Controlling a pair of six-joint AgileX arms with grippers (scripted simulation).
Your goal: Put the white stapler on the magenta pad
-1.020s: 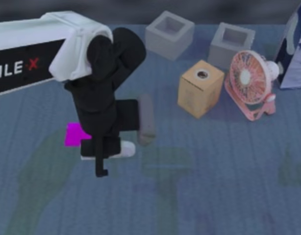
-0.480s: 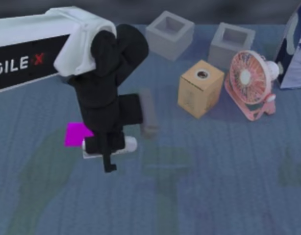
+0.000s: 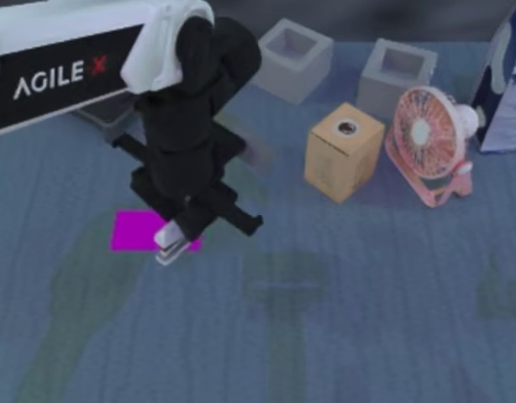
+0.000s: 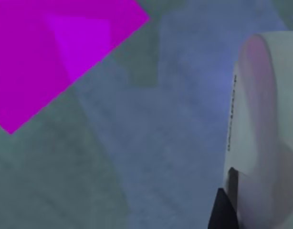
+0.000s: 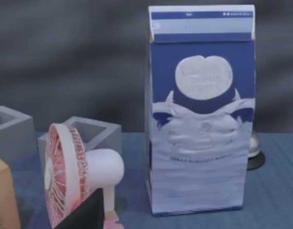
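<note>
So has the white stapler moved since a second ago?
Yes. The white stapler, in the left gripper, shifted toward the top view's left and now overlaps the lower edge of the magenta pad.

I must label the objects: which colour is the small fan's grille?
Pink, with a white centre; the fan shows best in the top view.

Overhead view, two close wrist views

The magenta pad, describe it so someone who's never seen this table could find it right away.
Start at the big white and black left arm reaching in over the table's left side, and follow it down to its gripper, which holds the white stapler. The magenta pad lies flat on the table just under it. It is the only bright, paper-thin thing; the neighbours are boxy and raised.
</note>
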